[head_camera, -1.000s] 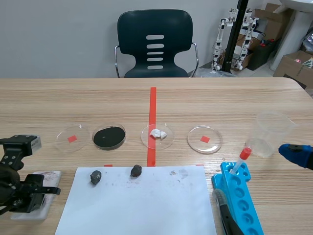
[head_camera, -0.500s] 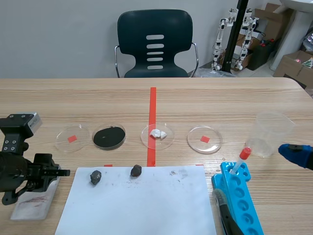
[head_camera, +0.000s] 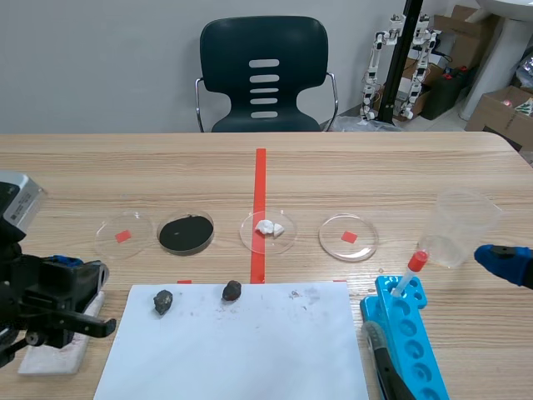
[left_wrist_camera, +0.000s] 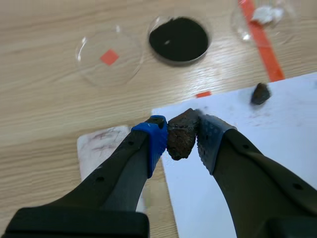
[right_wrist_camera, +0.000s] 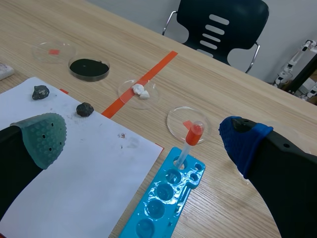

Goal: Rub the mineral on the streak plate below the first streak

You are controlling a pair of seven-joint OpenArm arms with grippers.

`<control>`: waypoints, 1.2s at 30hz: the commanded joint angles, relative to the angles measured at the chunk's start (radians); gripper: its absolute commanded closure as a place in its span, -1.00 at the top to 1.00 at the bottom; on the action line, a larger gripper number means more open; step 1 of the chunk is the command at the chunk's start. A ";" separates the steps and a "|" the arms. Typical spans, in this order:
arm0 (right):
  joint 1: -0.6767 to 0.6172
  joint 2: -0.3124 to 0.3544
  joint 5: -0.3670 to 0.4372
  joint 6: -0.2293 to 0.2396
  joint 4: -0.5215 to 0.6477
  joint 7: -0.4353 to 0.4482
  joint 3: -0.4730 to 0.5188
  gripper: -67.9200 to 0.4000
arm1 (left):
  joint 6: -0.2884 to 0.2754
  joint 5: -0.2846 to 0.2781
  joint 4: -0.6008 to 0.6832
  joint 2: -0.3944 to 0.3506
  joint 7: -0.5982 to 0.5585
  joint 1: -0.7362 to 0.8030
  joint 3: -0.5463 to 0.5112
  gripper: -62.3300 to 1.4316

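- Dark brown, rough mineral lump (left_wrist_camera: 181, 141) sits clenched between the left hand's (left_wrist_camera: 179, 128) dotted pads (left_wrist_camera: 210, 136), above the white paper sheet's (left_wrist_camera: 257, 163) corner.
- White rectangular streak plate (left_wrist_camera: 101, 153) lies on the tabletop (left_wrist_camera: 49, 74) just beside the blue-padded finger, lower down, long axis roughly along the fingers; faint reddish marks (left_wrist_camera: 101, 135) cross its far end.
- Left arm is far nearer; right hand (right_wrist_camera: 143, 136) hangs released, well apart.

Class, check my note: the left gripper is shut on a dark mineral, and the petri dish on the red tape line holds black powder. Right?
One slip: the petri dish on the red tape line holds white lumps instead, as the scene view shows. The left gripper is shut on the dark mineral.
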 commanded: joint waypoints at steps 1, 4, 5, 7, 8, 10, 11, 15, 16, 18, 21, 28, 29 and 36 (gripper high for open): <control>0.011 0.002 0.007 -0.003 0.019 0.014 0.006 0.93 | -0.034 0.011 0.029 0.005 -0.076 0.031 -0.014 -0.72; 0.011 0.002 0.007 -0.003 0.019 0.014 0.006 0.93 | -0.098 0.020 0.060 0.005 -0.185 0.082 -0.021 -0.72; 0.011 0.002 0.007 -0.003 0.019 0.014 0.006 0.93 | -0.117 0.031 0.069 0.005 -0.217 0.097 -0.021 -0.72; 0.011 0.002 0.008 -0.003 0.019 0.014 0.006 0.93 | -0.153 0.059 0.084 0.008 -0.264 0.123 -0.022 -0.72; 0.011 0.002 0.008 -0.003 0.019 0.014 0.006 0.93 | -0.170 0.072 0.090 0.012 -0.283 0.131 -0.022 -0.72; 0.011 0.002 0.007 -0.003 0.019 0.014 0.006 0.93 | -0.204 0.095 0.097 0.026 -0.318 0.150 -0.026 -0.72; 0.011 0.002 0.008 -0.003 0.019 0.014 0.006 0.93 | -0.221 0.100 0.097 0.035 -0.336 0.161 -0.029 -0.72; 0.011 0.002 0.008 -0.003 0.019 0.014 0.006 0.93 | -0.248 0.115 0.097 0.068 -0.396 0.196 -0.046 -0.72; 0.011 0.002 0.008 -0.003 0.019 0.014 0.006 0.93 | -0.248 0.116 0.097 0.072 -0.402 0.204 -0.048 -0.72; 0.011 0.002 0.007 -0.003 0.019 0.014 0.006 0.93 | -0.249 0.119 0.097 0.074 -0.417 0.217 -0.048 -0.72; 0.011 0.002 0.007 -0.003 0.019 0.014 0.006 0.93 | -0.249 0.148 0.098 0.074 -0.427 0.229 -0.048 -0.72; 0.011 0.002 0.007 -0.003 0.019 0.014 0.006 0.93 | -0.274 0.206 0.098 0.074 -0.488 0.256 -0.051 -0.72; 0.011 0.002 0.007 -0.003 0.019 0.014 0.006 0.93 | -0.273 0.218 0.098 0.074 -0.505 0.262 -0.051 -0.72; 0.011 0.002 0.007 -0.003 0.019 0.014 0.006 0.93 | -0.274 0.287 0.098 0.074 -0.523 0.262 -0.051 -0.72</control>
